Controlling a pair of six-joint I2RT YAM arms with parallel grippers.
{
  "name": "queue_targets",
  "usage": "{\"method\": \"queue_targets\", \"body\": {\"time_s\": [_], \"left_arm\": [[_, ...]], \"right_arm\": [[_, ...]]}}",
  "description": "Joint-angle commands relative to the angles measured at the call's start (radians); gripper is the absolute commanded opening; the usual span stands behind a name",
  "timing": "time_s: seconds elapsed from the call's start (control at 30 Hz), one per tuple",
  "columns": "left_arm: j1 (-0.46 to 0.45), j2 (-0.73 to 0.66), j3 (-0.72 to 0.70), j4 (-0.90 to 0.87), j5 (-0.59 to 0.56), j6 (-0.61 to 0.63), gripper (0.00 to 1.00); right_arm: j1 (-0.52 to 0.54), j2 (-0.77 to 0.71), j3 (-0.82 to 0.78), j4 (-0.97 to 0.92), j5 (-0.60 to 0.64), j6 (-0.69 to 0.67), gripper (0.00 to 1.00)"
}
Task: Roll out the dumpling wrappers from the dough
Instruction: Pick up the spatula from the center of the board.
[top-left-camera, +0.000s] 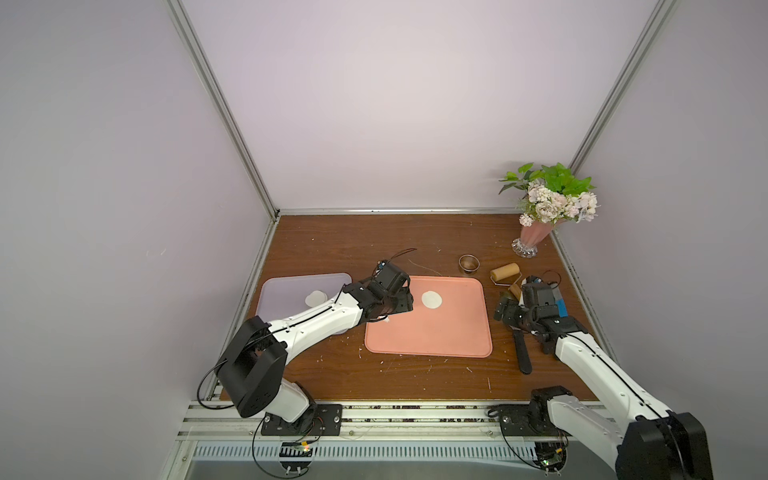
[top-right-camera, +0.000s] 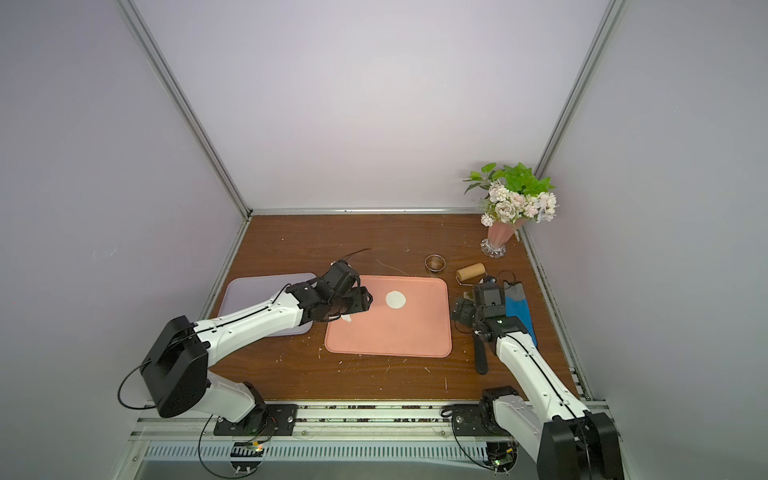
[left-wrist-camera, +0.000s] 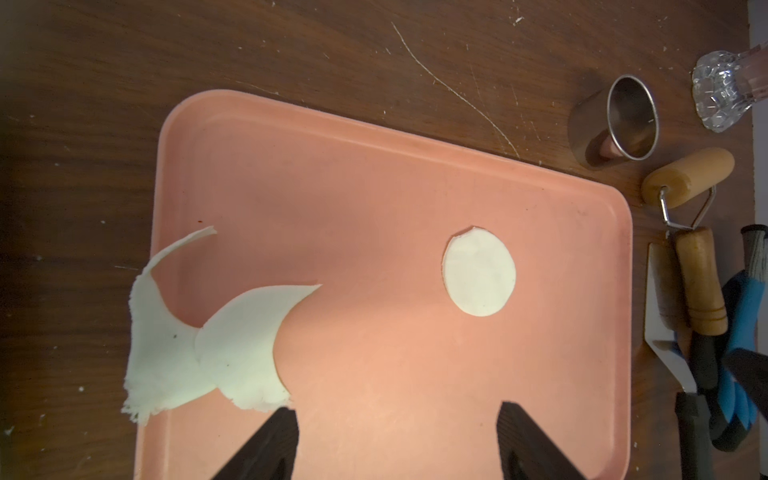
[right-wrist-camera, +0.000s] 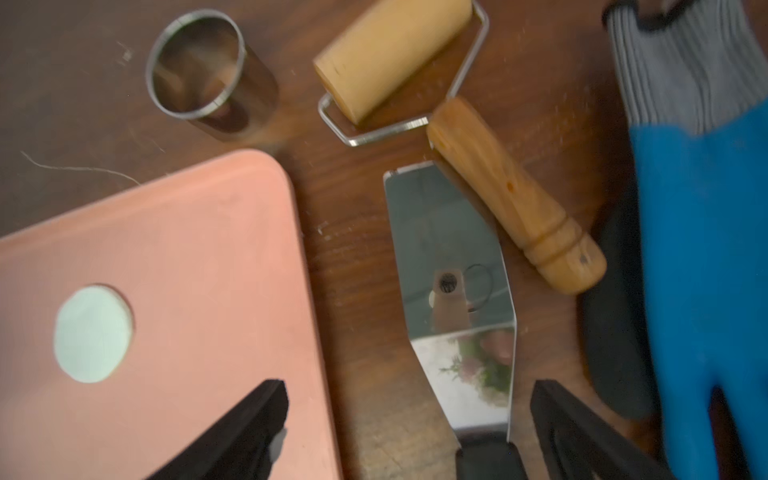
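Wooden table (top-left-camera: 374, 241), pink tray (top-left-camera: 436, 332), dumpling wrapper (top-left-camera: 432, 299)

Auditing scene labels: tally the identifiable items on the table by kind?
Dumpling wrappers: 2
Ragged dough scrap: 1
Trays, pink and lavender: 2
Steel ring cutter: 1
Wooden roller: 1
Spatula: 1
Blue-grey glove: 1
Flower vase: 1
Total: 10

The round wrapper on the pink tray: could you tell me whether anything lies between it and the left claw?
Nothing visible: only bare tray separates the left claw from the wrapper; the ragged scrap lies aside.
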Motion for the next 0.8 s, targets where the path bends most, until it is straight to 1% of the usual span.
{"method": "queue_targets", "body": {"time_s": [0.0, 0.2, 0.3, 0.4, 0.5, 0.53, 0.6, 0.7, 0.77], "left_arm": [[-0.017, -0.025, -0.016, 0.015, 0.005, -0.002, 0.73], [-0.018, -0.058, -0.067, 0.042, 0.009, -0.023, 0.72], [-0.019, -0.058, -0.074, 0.048, 0.013, -0.025, 0.72], [-0.017, -0.049, -0.071, 0.052, 0.014, -0.022, 0.72], [-0.017, -0.035, -0.061, 0.062, 0.020, -0.019, 0.72], [-0.019, -0.029, -0.058, 0.065, 0.022, -0.018, 0.72], [-0.018, -0.018, -0.051, 0.066, 0.025, -0.014, 0.71], [-0.018, -0.011, -0.049, 0.069, 0.026, -0.008, 0.71], [-0.019, -0.007, -0.050, 0.073, 0.026, -0.007, 0.71]], "right_arm": [[-0.014, -0.045, -0.008, -0.007, 0.000, 0.052, 0.99], [-0.018, -0.073, -0.062, -0.018, 0.006, 0.157, 0.99], [-0.019, -0.077, -0.087, -0.026, -0.005, 0.176, 0.99], [-0.020, -0.093, -0.134, -0.023, -0.050, 0.205, 0.99], [-0.018, -0.133, -0.169, -0.022, -0.065, 0.234, 0.99], [-0.019, -0.146, -0.175, -0.028, -0.059, 0.238, 0.95], [-0.019, -0.152, -0.175, -0.043, -0.054, 0.246, 0.85], [-0.018, -0.148, -0.175, -0.051, -0.068, 0.251, 0.67], [-0.020, -0.146, -0.174, -0.057, -0.068, 0.247, 0.64]]}}
